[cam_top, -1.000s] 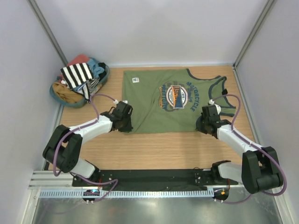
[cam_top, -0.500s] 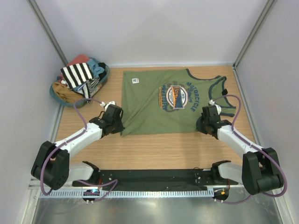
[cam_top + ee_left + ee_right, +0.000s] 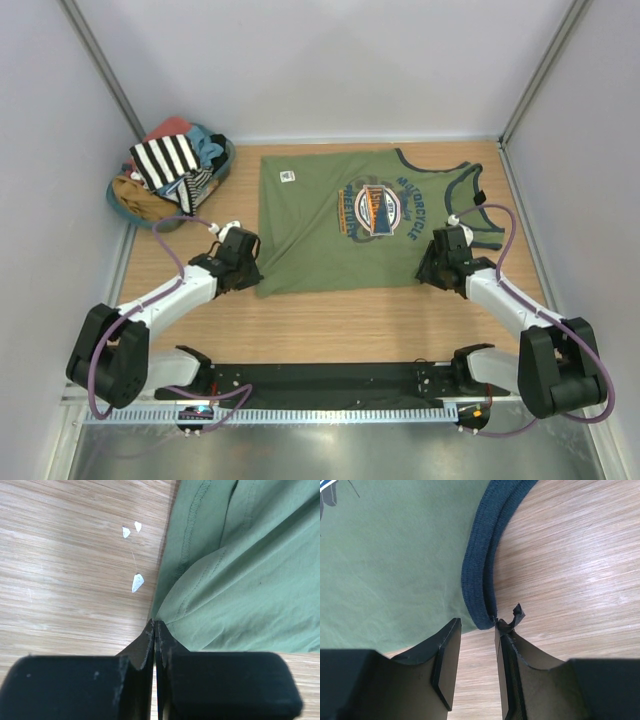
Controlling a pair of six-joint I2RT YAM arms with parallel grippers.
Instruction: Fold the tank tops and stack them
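Clothes were heaped in a basket (image 3: 150,200) well to the left of the olive tank top (image 3: 340,230), and the striped tank top (image 3: 165,160) lay on that heap, untouched. The olive tank top was spread flat and sideways on the table (image 3: 350,320), hem to the left and straps to the right. At its near left corner the left hand (image 3: 155,630) was pinched fully together, and the hem corner ran to a point right at the fingertips, so it appeared to have that corner nipped. At its near right corner the right hand (image 3: 476,625) stood partly open and held nothing. The dark ribbed trim (image 3: 475,580) of the strap curved down to the gap between its fingers, its lowest bend just touching the right one. The step looked like a lengthwise fold, near edge carried over to the far edge. To do it well, the right hand would likely need to slide a little further under the trim and close on both layers before any lift. Both corners should then rise together, keeping the near edge taut so the print side folded without wrinkles.
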